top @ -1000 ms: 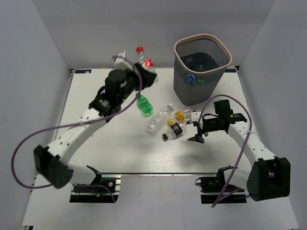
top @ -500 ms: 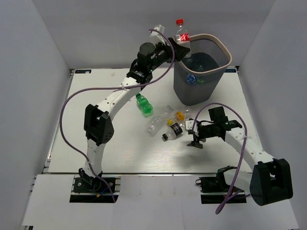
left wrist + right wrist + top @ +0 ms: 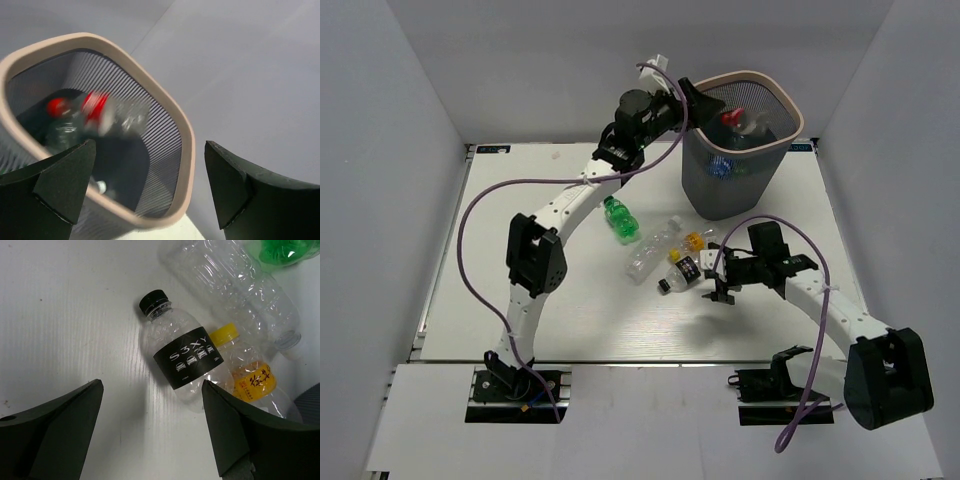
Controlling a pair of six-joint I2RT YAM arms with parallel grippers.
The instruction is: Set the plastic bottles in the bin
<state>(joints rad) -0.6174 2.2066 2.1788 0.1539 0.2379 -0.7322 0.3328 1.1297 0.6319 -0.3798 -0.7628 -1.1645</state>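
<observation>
The bin (image 3: 722, 196), dark mesh with a beige rim (image 3: 186, 131), stands at the back right of the table. My left gripper (image 3: 692, 97) (image 3: 150, 150) hangs open over its near-left rim, with nothing between the fingers. A red-capped clear bottle (image 3: 733, 121) (image 3: 95, 107) is blurred inside the bin's mouth, above other bottles. On the table lie a green bottle (image 3: 620, 219), a clear bottle (image 3: 653, 248) (image 3: 235, 285), a yellow-labelled one (image 3: 695, 240) (image 3: 250, 382) and a black-labelled one (image 3: 682, 272) (image 3: 187, 362). My right gripper (image 3: 721, 282) (image 3: 152, 390) is open, just right of the black-labelled bottle.
The loose bottles lie close together in the middle of the white table (image 3: 540, 290), in front of the bin. Grey walls close in the left, right and back. The left arm's purple cable (image 3: 470, 210) loops over the table's left part.
My left arm swung right to the bin with the red-capped bottle, then opened; the bottle now drops inside. My right gripper shifted slightly left toward the black-labelled bottle.
</observation>
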